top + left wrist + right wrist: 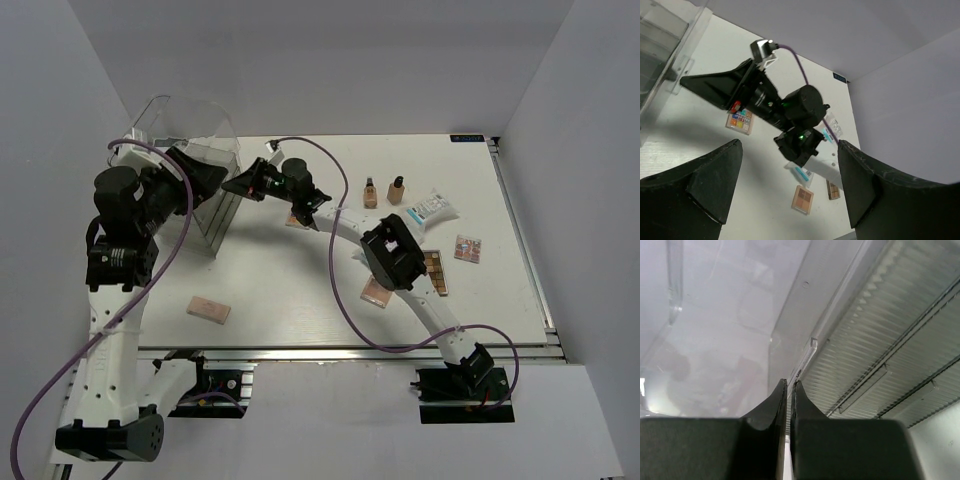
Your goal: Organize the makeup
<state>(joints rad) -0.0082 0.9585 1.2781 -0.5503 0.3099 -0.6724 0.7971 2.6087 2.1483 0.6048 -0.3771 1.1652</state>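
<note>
The makeup lies scattered on the table (290, 290): two dark-capped beige bottles (370, 192) upright beside a white-blue packet (432, 209), palettes (467, 248) and peach compacts (209, 309) flat. My right gripper (789, 385), arm stretched left, is pinched shut at the clear bin (880, 340), its lid edge between the fingertips; my left gripper (790, 147) gapes wide, empty.

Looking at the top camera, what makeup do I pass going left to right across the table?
Near-left peach compact → first beige bottle → second beige bottle → white-blue packet → square palette.
</note>
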